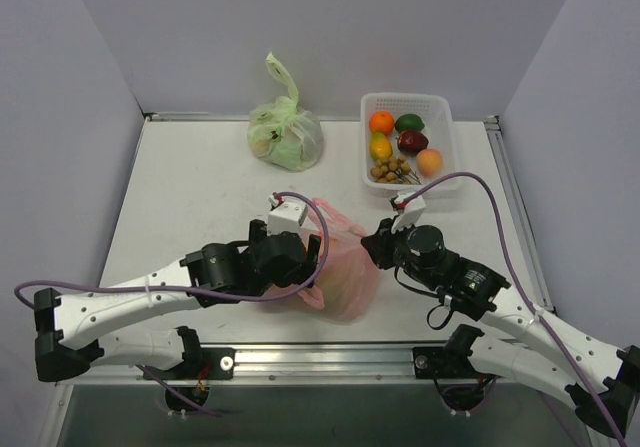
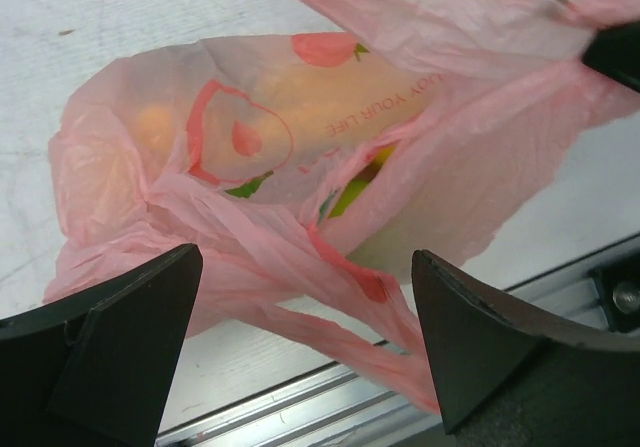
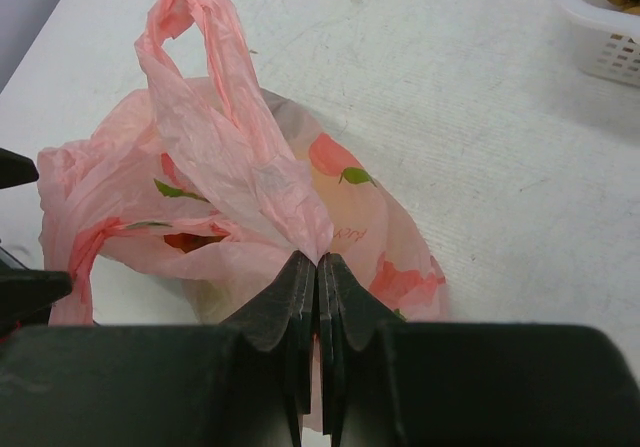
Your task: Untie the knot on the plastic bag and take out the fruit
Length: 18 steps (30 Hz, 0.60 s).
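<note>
Main risk here: tearing of the thin pink bag (image 1: 345,267), with the right gripper (image 3: 318,263) clamped shut on one handle strip (image 3: 240,137) and any hard pull going into that narrow piece of plastic. Second risk: dragging the whole bag over the table (image 1: 180,187) instead of opening it, with the left gripper (image 2: 305,259) spread wide open over the bag's mouth and pressing nothing down. Also possible: fruit (image 2: 358,179), seen yellow-green through the gap, rolling out toward the near edge. No tight knot visible in any view; handles looking loose, but hard to tell for sure. Position of the pink bag: to the near-left of the white basket (image 1: 447,117), close to the table's near edge. Inside the basket, several loose fruit pieces (image 1: 400,137). To the left of the basket, a tied green bag (image 1: 285,137), well apart from both grippers and not in the way. Between the basket and the pink bag, only the right arm itself. Likely obstacle: crowding of the two grippers over the same small bag.
</note>
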Each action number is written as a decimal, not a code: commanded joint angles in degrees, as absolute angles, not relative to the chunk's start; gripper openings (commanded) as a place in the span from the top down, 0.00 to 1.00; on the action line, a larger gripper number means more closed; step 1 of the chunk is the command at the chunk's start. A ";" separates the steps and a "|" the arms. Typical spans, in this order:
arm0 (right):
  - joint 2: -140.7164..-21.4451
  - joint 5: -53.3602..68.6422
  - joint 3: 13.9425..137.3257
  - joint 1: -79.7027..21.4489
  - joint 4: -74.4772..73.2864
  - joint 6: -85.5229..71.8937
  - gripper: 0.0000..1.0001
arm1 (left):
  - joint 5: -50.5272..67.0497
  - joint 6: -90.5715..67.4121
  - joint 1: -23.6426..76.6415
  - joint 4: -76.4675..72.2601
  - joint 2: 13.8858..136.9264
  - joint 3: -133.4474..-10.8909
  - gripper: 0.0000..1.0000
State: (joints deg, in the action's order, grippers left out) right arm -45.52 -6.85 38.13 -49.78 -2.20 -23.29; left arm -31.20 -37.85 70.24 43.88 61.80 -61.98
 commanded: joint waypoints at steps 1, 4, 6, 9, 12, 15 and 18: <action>-44.65 -10.37 38.67 -50.36 -2.37 -26.01 1.00 | -41.64 -48.86 70.66 53.24 66.09 -67.14 0.03; -44.21 -10.46 38.15 -50.62 -2.46 -26.37 1.00 | -43.24 -49.57 70.66 54.31 68.55 -68.38 0.03; -44.21 -10.90 37.71 -50.71 -2.46 -26.37 1.00 | -43.68 -49.74 70.66 54.93 70.57 -69.51 0.03; -44.56 -11.07 37.71 -50.71 -2.37 -26.37 1.00 | -42.89 -49.31 70.66 55.28 73.29 -71.18 0.03; -45.35 -10.90 37.71 -50.89 -2.29 -26.46 1.00 | -41.75 -48.69 70.66 55.20 75.41 -72.15 0.03; -45.53 -10.90 37.62 -50.98 -2.20 -26.46 1.00 | -41.31 -47.55 70.66 55.28 76.55 -72.77 0.03; -45.27 -11.25 37.35 -50.98 -2.11 -26.28 1.00 | -40.87 -46.23 70.66 55.37 77.95 -72.95 0.03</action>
State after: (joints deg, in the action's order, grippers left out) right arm -45.39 -8.99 37.91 -50.52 -2.90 -25.74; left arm -40.47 -47.37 70.43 54.30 77.12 -70.24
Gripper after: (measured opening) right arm 0.035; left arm 0.975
